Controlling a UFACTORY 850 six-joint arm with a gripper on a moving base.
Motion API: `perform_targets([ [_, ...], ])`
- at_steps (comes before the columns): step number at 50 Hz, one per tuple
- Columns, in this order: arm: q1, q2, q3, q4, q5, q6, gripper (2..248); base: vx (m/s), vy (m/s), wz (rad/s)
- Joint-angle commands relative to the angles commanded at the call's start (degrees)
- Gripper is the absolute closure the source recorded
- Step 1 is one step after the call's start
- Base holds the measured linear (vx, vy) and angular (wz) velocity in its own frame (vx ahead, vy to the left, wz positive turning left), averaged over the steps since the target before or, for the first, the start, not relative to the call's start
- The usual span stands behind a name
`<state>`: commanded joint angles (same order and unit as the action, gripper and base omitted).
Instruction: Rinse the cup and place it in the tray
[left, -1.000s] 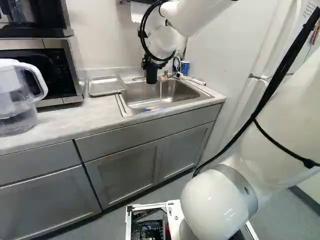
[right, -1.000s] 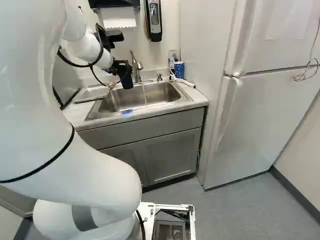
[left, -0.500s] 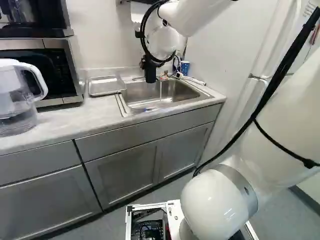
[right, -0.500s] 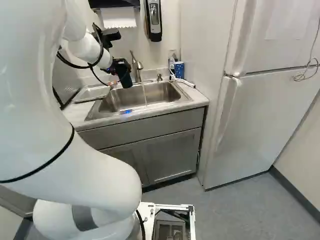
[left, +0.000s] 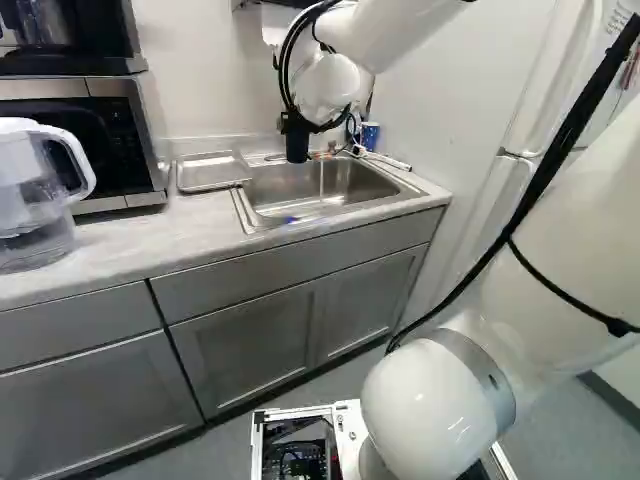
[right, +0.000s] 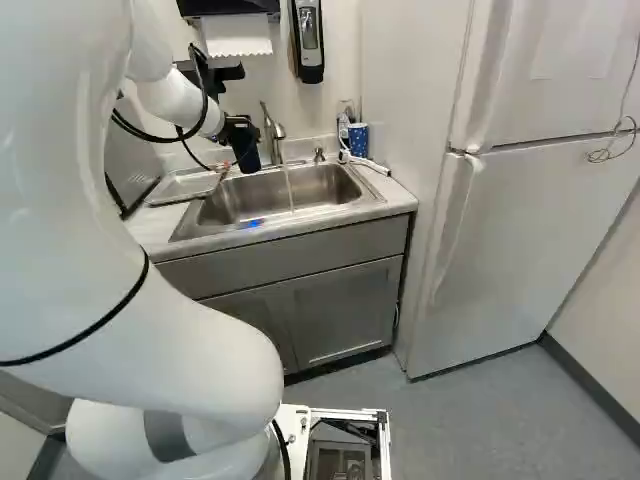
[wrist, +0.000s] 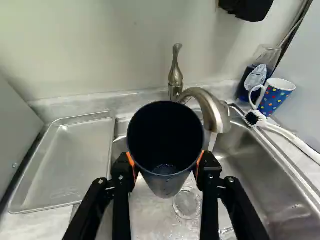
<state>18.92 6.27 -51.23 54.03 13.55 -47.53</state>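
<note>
The gripper was closed on the cup, one orange pad against each side. The cup hung over the left part of the sink, its mouth up, with a glint at the bottom inside. The faucet stood at the sink's far side, and water ran from its spout just to the right of the cup, down into the basin. The tray lay on the counter, left of the sink.

At the far right corner a dotted mug stood beside a bottle, with a brush near them. Well to the left, a pitcher stood on the counter, nearer than the microwave.
</note>
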Motion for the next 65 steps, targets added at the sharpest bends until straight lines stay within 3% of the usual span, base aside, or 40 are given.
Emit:
perform_targets([
  [39, 0.0, 0.0, 0.0, -16.31, -0.08, 23.5, 126, 0.0, 0.0, 0.0],
  [50, 0.0, 0.0, 0.0, -19.57, -0.08, 30.14, 126, 0.0, 0.0, 0.0],
  [65, 0.0, 0.0, 0.0, -21.43, 1.26, 39.18, 126, 0.0, 0.0, 0.0],
])
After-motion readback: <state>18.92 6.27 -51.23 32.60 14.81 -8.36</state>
